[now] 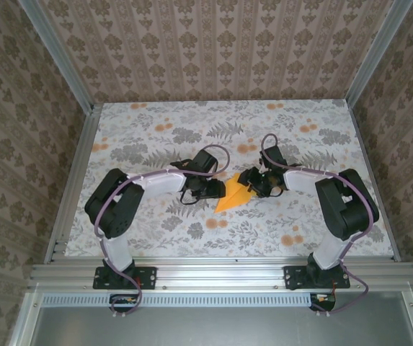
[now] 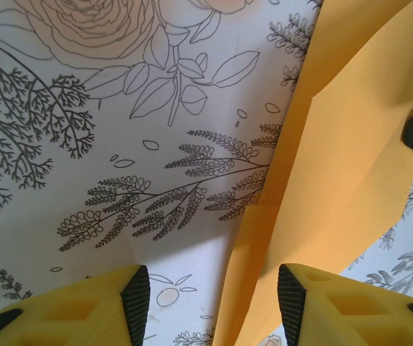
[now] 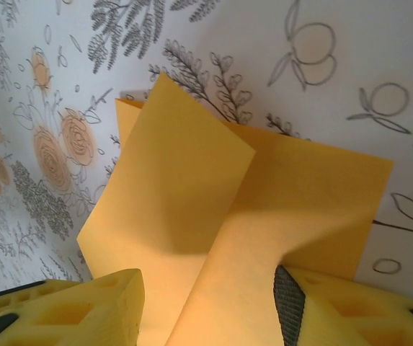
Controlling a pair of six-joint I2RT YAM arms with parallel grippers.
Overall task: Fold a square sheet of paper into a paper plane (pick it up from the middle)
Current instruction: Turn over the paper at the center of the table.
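Status of both tools: jaws parted, nothing clamped. On the overhead view, you find the square sheet of paper [image 1: 233, 197] near the middle of the floral worktop [image 1: 148, 144]. It is bright orange and creased to a pointed outline. It sits between the left tool [image 1: 207, 189] and the right tool [image 1: 255, 182], with both tools close against it.

On the left wrist view, the left tool [image 2: 213, 292] stands partly open. Bare worktop shows between its fingers [image 2: 83, 310]. The sheet's long edge runs down just beside the finger on the right of that view.

On the right wrist view, the right tool [image 3: 210, 288] also stands partly open. The folded sheet passes down through its gap, with one flap raised along a crease. You cannot tell whether either pad touches the paper.
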